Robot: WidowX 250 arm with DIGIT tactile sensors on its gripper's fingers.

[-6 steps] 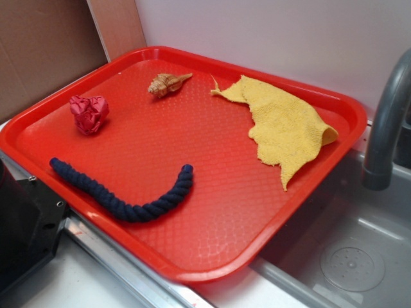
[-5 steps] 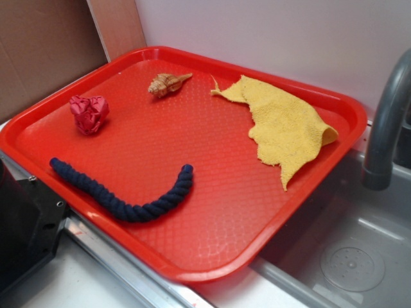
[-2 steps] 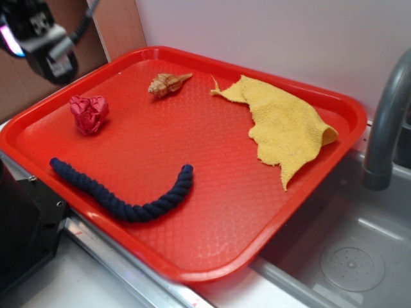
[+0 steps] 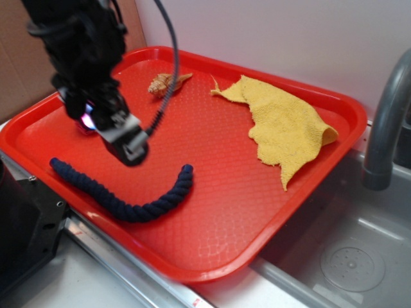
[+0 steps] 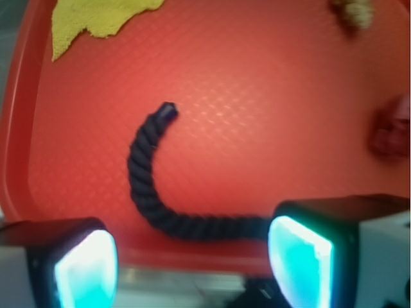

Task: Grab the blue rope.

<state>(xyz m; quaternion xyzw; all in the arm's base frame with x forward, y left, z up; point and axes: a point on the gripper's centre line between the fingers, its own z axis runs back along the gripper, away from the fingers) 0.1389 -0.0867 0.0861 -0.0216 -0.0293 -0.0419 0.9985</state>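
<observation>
The blue rope (image 4: 125, 197) is a thick navy twisted rope, curved, lying near the front edge of the red tray (image 4: 212, 250). In the wrist view the rope (image 5: 151, 186) curves from the tray's middle down toward the lower right, where one end is hidden behind a finger. My gripper (image 4: 119, 138) hangs in the air above the tray's left half, above and a little behind the rope, not touching it. In the wrist view my gripper (image 5: 192, 263) is open and empty, with glowing cyan pads (image 5: 298, 256) wide apart.
A crumpled red paper ball (image 5: 392, 131) is mostly hidden behind my arm in the exterior view. A tan shell (image 4: 166, 83) and a yellow cloth (image 4: 286, 125) lie at the tray's back. A grey faucet (image 4: 385, 122) and sink (image 4: 347, 256) stand at the right.
My arm has come in from the upper left and moved down and right over the tray's left half, now covering the red paper ball. The rope has not moved.
</observation>
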